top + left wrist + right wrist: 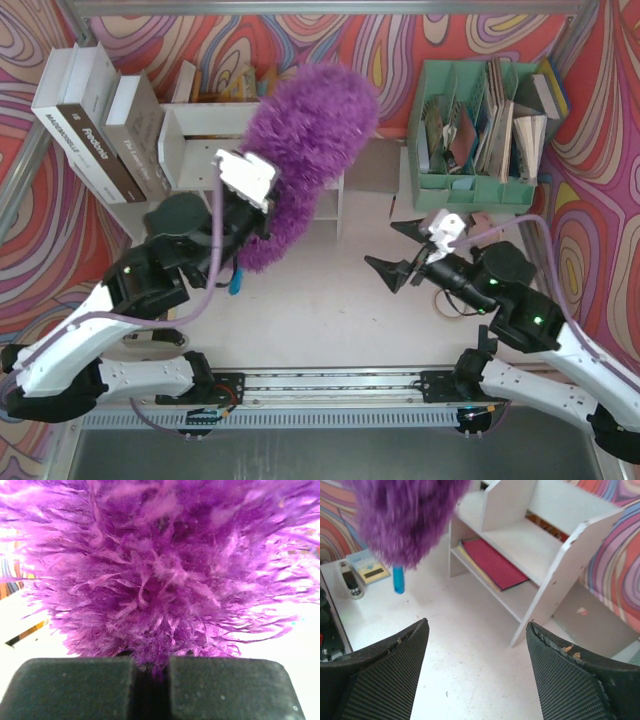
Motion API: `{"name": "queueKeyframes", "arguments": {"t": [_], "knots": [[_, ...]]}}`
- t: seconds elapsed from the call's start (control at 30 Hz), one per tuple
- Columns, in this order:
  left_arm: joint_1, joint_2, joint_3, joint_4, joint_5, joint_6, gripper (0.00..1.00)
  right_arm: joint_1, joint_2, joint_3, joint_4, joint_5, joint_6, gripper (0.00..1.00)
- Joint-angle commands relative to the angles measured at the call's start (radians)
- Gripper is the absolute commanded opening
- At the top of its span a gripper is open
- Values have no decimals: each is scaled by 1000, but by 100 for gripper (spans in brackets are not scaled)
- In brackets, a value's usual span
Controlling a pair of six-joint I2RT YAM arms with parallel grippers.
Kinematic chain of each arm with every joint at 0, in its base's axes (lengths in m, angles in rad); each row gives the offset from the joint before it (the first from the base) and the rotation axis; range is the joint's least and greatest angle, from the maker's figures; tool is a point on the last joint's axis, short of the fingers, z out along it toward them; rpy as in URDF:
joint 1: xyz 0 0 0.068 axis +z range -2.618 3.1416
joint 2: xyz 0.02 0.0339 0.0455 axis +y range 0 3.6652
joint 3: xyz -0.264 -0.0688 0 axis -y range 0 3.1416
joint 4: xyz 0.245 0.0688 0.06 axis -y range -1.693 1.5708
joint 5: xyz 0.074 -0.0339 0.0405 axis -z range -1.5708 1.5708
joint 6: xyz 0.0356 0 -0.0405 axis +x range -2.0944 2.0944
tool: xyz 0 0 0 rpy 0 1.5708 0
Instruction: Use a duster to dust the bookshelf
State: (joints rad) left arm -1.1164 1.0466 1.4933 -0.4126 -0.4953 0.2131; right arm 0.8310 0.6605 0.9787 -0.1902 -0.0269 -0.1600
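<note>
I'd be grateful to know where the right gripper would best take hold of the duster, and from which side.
Probably the blue handle poking below the duster head: thin and rigid, unlike the fluff. Approach from the right arm's side, jaws straddling it, below where the left gripper pinches.

This looked like a robot test cell in a lab: a silver metal frame (320, 7) and red-and-purple swirl-printed wall panels (440, 35) boxed in a white table (330, 300). A mint-green slotted file organizer (470, 190) full of papers and a small white wooden bookshelf (520, 542) gave it an office dressing.
</note>
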Motion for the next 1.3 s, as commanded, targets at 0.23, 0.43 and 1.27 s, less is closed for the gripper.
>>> {"name": "queueKeyframes", "arguments": {"t": [0.23,0.43,1.27], "knots": [[3,70,197,181,-78,-156,0,2,164,-217,432,-173,116,77],[3,127,258,181,-102,-268,0,2,278,-262,642,-184,154,78],[19,142,226,308,-263,-411,1,2,455,-227,697,-197,219,65]]}}
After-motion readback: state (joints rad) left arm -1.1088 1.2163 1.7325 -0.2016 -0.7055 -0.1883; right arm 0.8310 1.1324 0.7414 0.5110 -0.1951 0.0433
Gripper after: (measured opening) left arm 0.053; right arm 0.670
